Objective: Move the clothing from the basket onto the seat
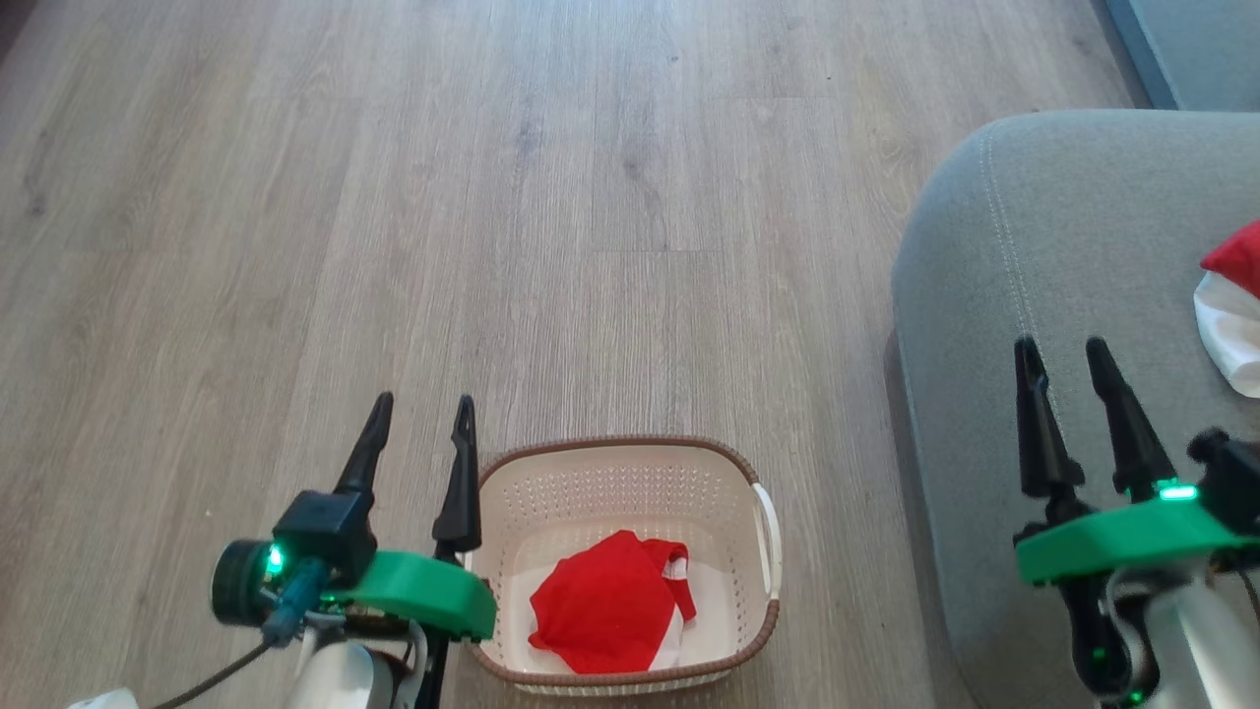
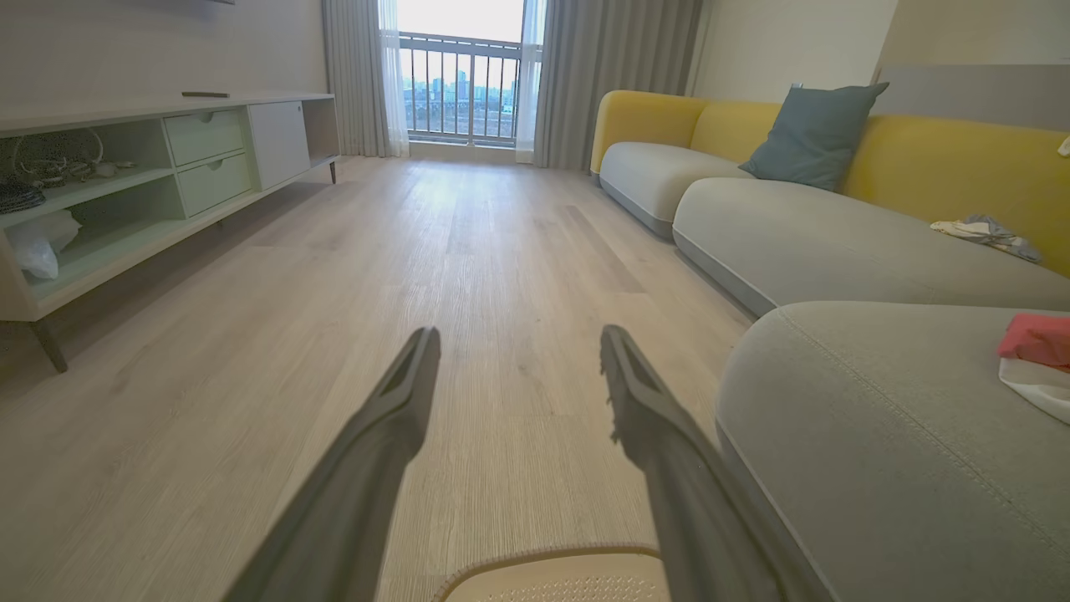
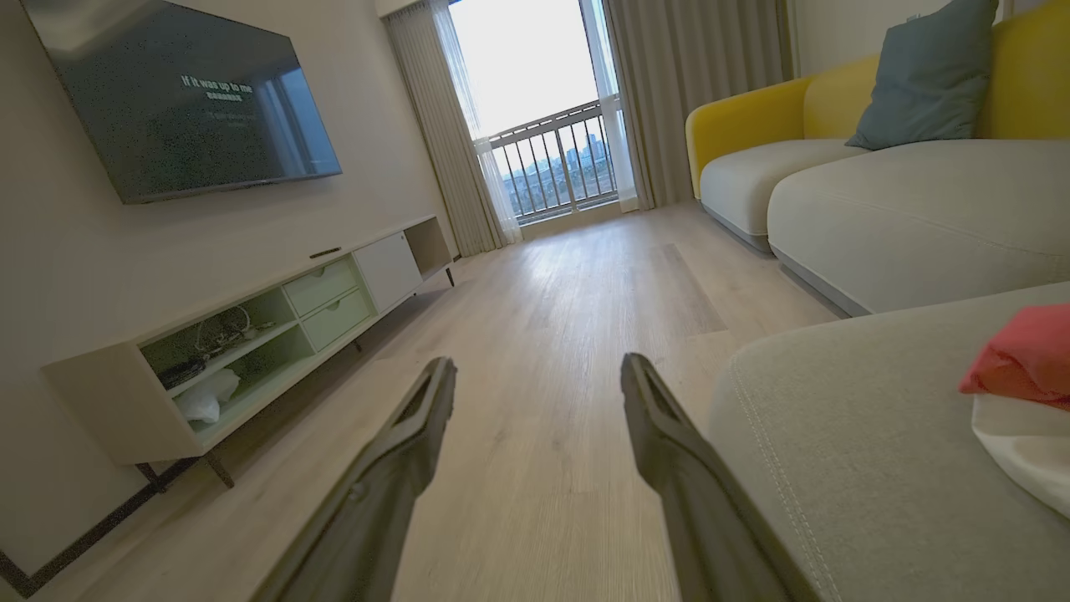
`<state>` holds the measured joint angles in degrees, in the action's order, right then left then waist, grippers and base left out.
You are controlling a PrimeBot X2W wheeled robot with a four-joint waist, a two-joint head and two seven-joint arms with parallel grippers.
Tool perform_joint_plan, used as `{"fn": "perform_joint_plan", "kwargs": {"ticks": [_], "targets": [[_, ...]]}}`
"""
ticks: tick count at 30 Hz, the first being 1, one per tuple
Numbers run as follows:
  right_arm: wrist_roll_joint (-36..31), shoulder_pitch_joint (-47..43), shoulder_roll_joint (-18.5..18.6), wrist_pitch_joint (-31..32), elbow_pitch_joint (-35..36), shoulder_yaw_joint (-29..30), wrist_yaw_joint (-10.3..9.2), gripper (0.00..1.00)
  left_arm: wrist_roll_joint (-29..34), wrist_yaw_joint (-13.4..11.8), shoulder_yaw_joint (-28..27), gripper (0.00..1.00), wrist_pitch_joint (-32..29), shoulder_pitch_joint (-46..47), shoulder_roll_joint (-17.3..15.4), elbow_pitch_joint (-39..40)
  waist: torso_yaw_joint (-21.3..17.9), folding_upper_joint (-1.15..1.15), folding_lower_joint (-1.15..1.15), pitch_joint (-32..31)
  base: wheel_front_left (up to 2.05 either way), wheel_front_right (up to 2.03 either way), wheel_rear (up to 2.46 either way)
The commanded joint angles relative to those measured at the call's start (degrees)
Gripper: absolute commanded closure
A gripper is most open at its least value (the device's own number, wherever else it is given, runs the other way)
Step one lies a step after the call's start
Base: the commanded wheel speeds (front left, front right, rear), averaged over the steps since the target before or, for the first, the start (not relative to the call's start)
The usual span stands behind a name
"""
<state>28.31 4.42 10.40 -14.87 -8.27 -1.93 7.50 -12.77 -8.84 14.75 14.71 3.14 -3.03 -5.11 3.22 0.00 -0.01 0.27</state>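
Bright daylight comes through the tall glass balcony window, shines on the pale wooden floor and leaves a soft shadow beside the big grey fabric seat.

Garment in basket, garment on seat

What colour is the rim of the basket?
Brown, on the cream basket; the head view shows it best.
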Motion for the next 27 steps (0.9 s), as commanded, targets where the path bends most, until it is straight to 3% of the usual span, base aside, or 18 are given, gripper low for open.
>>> {"fn": "perform_joint_plan", "kwargs": {"ticks": [1, 7, 27], "targets": [[-1.39, -0.05, 0.24, -0.13, 1.3, -0.5, -0.01, 0.0, 0.39, -0.3, -1.79, 0.0, 0.29, 0.81, 0.15, 1.04, -0.01, 0.0, 0.01, -0.01, 0.0, 0.0, 0.0], [-4.73, -0.76, -0.22, -0.13, 0.36, -0.99, -0.01, 0.0, 0.07, -0.64, -1.29, 0.0, 0.29, 0.07, 0.15, -0.95, -0.08, 0.0, 0.01, 0.03, 0.0, 0.0, 0.0], [-4.72, -1.06, 0.14, -0.13, -0.51, -0.49, -0.01, 0.0, -0.37, -1.27, 0.26, 0.0, 0.29, 0.51, 0.15, -3.84, -0.32, 0.0, 0.01, -0.01, 0.0, 0.0, 0.0]]}}
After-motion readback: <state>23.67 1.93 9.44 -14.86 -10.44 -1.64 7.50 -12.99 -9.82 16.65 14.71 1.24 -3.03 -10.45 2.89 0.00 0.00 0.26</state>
